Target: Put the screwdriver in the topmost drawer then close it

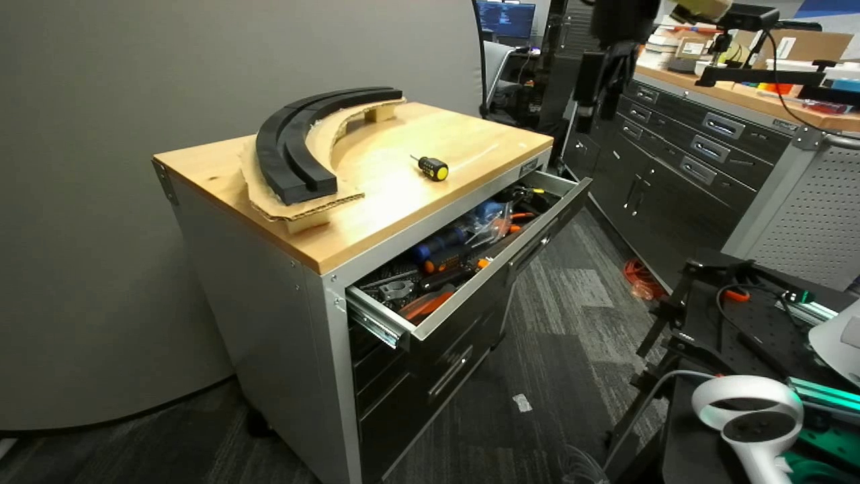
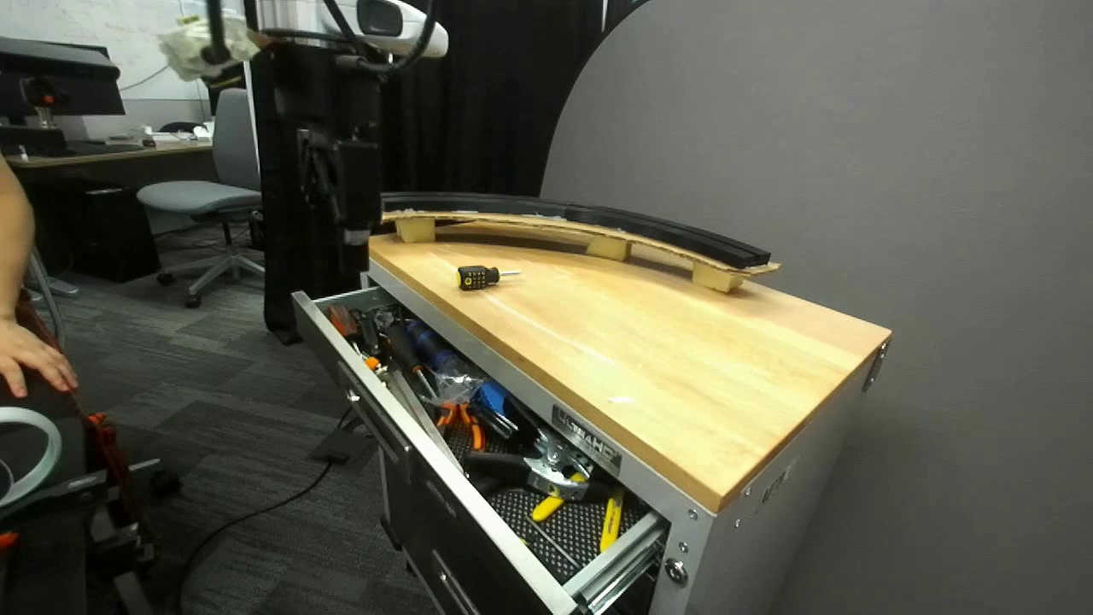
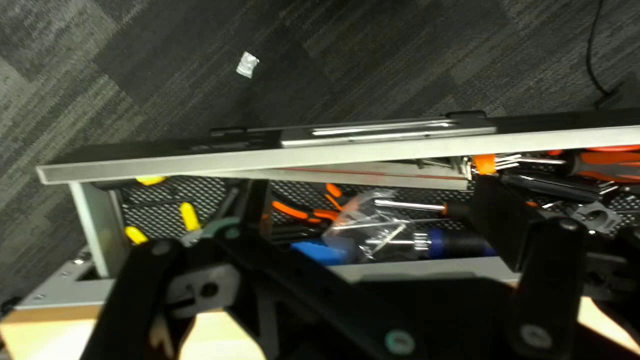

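A short black and yellow screwdriver [image 1: 433, 169] lies on the wooden cabinet top near its front edge; it also shows in an exterior view [image 2: 478, 277]. It does not show in the wrist view. The topmost drawer [image 1: 497, 262] is pulled open and holds many tools; its front rim also shows in an exterior view [image 2: 435, 459] and in the wrist view [image 3: 300, 157]. My gripper [image 3: 378, 210] is open and empty, fingers wide apart, pointing down. In both exterior views the gripper [image 1: 596, 111] [image 2: 352, 243] hangs in the air, higher than the cabinet top and apart from the screwdriver.
A curved black track [image 1: 275, 154] on a cardboard support stands along the back of the wooden top [image 2: 640, 342]. A grey partition [image 1: 101, 202] stands behind the cabinet. A cart [image 1: 712, 430] with a white controller and a person's hand [image 2: 34, 354] are off the drawer's front side.
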You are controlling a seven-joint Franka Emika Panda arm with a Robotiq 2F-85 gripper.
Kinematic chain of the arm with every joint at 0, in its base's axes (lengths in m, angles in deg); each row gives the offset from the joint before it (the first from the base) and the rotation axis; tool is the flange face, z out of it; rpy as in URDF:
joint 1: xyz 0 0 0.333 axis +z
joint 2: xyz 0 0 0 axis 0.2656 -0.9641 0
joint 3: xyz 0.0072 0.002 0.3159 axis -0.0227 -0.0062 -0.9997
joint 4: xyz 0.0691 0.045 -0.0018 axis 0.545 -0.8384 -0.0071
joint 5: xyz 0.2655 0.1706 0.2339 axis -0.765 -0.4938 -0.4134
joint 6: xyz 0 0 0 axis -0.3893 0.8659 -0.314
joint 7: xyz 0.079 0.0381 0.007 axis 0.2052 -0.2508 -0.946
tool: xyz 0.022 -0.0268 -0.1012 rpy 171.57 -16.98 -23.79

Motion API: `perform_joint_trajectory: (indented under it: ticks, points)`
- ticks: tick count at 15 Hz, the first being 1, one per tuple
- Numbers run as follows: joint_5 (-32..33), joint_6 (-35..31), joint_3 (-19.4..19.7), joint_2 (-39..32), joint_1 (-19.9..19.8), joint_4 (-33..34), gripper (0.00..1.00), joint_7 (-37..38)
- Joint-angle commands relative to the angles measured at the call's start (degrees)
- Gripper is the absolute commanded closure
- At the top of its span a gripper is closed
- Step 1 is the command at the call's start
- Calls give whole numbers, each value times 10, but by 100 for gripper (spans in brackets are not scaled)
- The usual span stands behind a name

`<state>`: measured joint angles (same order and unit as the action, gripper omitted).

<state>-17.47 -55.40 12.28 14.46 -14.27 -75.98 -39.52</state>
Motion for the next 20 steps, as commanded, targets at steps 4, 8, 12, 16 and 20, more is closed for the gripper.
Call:
perform_joint_trajectory:
  ticks: [4, 8, 12, 16, 20]
  points:
    - [2, -143, -36, -205, 46, 156, 0, 56]
    - [16, -233, -13, -293, 61, 220, 0, 96]
    - [72, -300, 44, -355, 102, 263, 15, 164]
    - [137, -317, 120, -378, 163, 277, 50, 245]
    - [153, -290, 147, -360, 182, 249, 80, 282]
